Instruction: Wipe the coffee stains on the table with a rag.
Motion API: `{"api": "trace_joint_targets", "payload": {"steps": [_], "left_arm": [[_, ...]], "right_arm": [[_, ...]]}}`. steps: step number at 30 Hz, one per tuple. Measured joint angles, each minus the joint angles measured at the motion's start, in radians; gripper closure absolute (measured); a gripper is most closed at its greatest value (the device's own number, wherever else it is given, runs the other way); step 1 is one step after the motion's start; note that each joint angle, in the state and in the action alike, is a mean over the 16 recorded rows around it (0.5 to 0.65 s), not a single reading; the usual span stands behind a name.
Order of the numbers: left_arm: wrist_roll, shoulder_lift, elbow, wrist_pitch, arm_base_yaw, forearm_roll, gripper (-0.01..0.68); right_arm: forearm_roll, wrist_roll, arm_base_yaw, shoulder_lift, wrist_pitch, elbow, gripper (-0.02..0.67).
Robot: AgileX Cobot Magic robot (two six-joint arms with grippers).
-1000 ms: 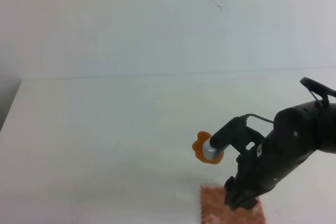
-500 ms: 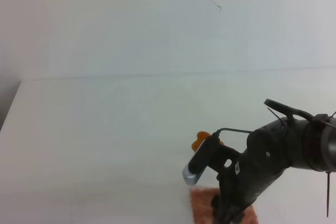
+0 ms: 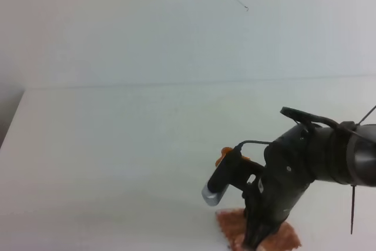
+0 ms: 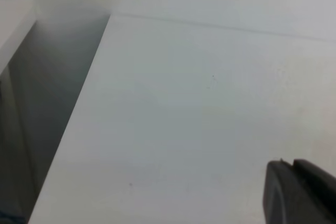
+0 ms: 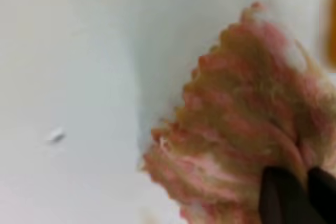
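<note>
Near the front edge of the white table (image 3: 117, 157), at the lower right of the exterior high view, the right arm was seen bent steeply downward, with the right gripper (image 3: 254, 240) planted on the rag (image 3: 281, 238). The gripper was clenched on the rag: in the right wrist view its two dark fingertips (image 5: 281, 195) were seen pressed close together against the fuzzy pinkish-brown cloth (image 5: 247, 124), which was bunched and lifted into folds around them, its zigzag-cut edge standing off the table (image 5: 68, 66) on the left side. Only a small part of the rag was visible in the exterior view, since most of it was covered by the arm and cut off by the lower border. The coffee stains (image 3: 224, 157) were found just beyond the rag, farther from the front edge, as a small orange-brown blob mostly hidden behind the black bracket of the wrist camera (image 3: 216, 190), whose silver-ended barrel was held above the table between blob and rag. Whether the rag touched the blob could not be told. In the left wrist view only a dark corner of the left gripper (image 4: 299, 192) was caught at the lower right, above the table (image 4: 184, 119); whether it was released or clenched could not be told.
</note>
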Motion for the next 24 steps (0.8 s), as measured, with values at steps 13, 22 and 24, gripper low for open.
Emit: {"api": "trace_joint_targets", "payload": {"steps": [13, 22, 24], "left_arm": [[0.000, 0.000, 0.000, 0.000, 0.000, 0.000, 0.675], [0.000, 0.000, 0.000, 0.000, 0.000, 0.000, 0.675], [0.000, 0.000, 0.000, 0.000, 0.000, 0.000, 0.675]], "right_arm": [[-0.315, 0.372, -0.170, 0.050, 0.025, -0.296, 0.625], [-0.171, 0.394, -0.290, 0.206, 0.069, -0.417, 0.621], [-0.119, 0.374, -0.300, 0.235, 0.083, -0.439, 0.624]]}}
